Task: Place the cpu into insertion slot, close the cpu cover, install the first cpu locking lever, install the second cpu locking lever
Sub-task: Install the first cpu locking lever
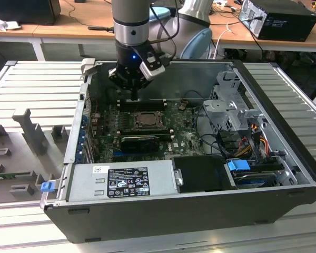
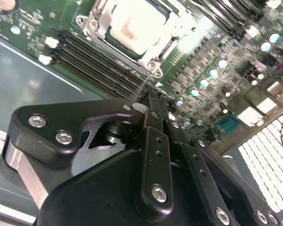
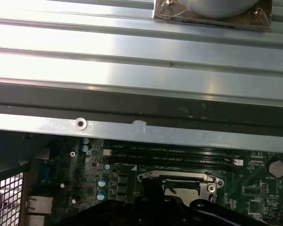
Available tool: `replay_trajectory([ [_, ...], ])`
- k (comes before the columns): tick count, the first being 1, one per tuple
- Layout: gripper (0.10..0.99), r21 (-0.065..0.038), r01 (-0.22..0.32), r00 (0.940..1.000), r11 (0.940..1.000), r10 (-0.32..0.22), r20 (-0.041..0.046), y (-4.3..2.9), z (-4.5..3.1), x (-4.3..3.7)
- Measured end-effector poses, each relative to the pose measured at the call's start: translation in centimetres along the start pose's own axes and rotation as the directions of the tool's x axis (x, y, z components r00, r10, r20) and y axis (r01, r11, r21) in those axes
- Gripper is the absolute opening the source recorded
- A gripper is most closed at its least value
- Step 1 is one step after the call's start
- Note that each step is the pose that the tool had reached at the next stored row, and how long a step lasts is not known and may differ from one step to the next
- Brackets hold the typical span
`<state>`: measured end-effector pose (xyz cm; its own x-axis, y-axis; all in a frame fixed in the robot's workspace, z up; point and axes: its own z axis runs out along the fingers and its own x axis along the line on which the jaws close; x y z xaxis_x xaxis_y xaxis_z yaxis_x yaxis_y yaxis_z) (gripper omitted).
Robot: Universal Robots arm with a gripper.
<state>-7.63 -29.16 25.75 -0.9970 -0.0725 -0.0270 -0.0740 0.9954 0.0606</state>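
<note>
gripper: jaws together, just beside cpu cover; they pinch nothing.
locking lever: thin springy wire, probably slippery; take free end.

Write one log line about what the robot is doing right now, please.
gripper: shut, over memory slots | cpu: seated, top face showing | cpu cover: down around it

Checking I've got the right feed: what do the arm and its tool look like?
The arm is silver-grey with a dark band, a blue wrist light and black cables. The tool is black, with jointed links and silver screws.
</note>
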Motion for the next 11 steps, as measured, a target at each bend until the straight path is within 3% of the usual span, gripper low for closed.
replay_trajectory([
  [11,0.106,0.001,0.0,1.0,1.0,0.0,-0.0001,-0.18,0.27,-2.23],
])
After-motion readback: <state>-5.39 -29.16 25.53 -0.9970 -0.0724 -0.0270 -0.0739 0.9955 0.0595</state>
